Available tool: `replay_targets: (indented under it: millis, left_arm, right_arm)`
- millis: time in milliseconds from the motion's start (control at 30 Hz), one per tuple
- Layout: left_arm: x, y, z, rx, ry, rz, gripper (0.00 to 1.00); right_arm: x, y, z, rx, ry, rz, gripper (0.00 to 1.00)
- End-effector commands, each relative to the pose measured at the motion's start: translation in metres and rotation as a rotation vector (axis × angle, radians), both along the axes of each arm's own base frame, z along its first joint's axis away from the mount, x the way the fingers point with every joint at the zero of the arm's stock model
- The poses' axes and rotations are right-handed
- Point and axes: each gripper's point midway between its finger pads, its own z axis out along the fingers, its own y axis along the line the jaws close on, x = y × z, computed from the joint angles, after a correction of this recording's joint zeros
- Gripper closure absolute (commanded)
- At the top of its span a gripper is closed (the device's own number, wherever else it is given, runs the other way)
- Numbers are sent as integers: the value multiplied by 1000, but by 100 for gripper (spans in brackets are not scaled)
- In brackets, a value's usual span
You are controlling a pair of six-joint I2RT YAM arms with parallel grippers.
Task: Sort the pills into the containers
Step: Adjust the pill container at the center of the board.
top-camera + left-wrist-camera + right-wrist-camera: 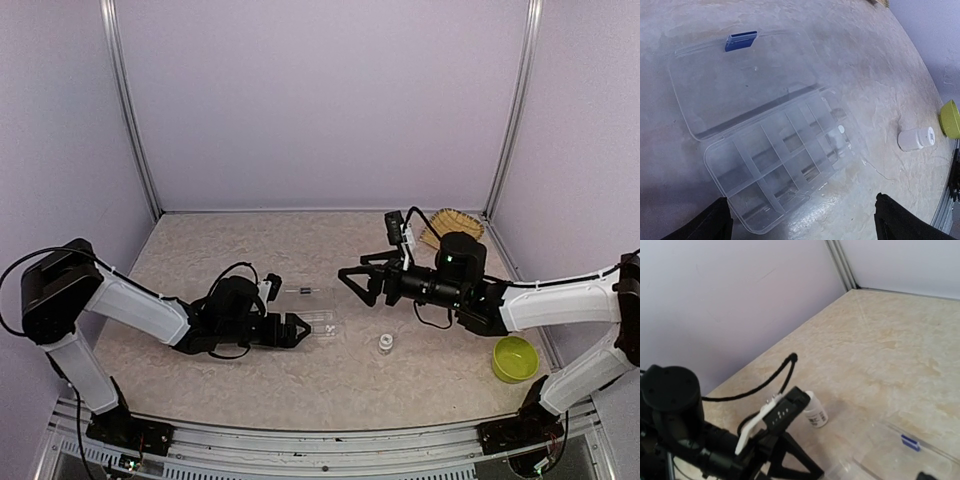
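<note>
The clear compartment box (775, 170) lies with its lid (740, 85) folded flat behind it, blue latch (741, 41) at the far edge. A few white pills rest at the box's right side; the other compartments look empty. My left gripper (805, 227) is open, hovering just off the box's near edge, its fingers (710, 222) apart with nothing between them. From above, the left gripper (303, 331) sits left of the box (322, 320). My right gripper (352, 284) hangs open above the table, right of the box (880, 455), holding nothing.
A small white bottle (916, 139) lies on the table right of the box (385, 343). The right wrist view shows a white bottle (815, 415) beside the left arm's wrist. A lime-green bowl (514, 358) sits at the near right, a straw basket (455, 222) at the back right.
</note>
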Motion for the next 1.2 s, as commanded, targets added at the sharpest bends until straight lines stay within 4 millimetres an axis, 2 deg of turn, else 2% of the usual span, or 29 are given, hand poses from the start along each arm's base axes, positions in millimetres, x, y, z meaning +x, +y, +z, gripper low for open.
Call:
replay_targets:
  millis: [0,267,400,633,833,1000,1167]
  left_arm:
    - [-5,-31,9,-66,-2,-70,4]
    - [-17,-75,16,-104,7,-165,3]
    - [-27,-91,25,-131,1,-217,1]
    - [-38,-101,52,-175,-54,-283,1]
    - [-35,-111,74,-91,-175,-336,1]
    - [-38,-136,80,-27,-246,-409,1]
    - [-37,-154,71,13,-245,-452,5]
  right_arm:
    - [3,-13,1,-3,-6,-38,0]
    - [6,-31,1,-36,-34,-95,0]
    - [8,-44,-5,-75,-27,-149,0]
    - [7,-66,-24,-127,5,-221,0]
    - [13,-95,-27,-143,26,-336,0]
    - [25,-126,-26,-155,49,-477,0]
    - [28,-141,-26,-168,54,-530,0]
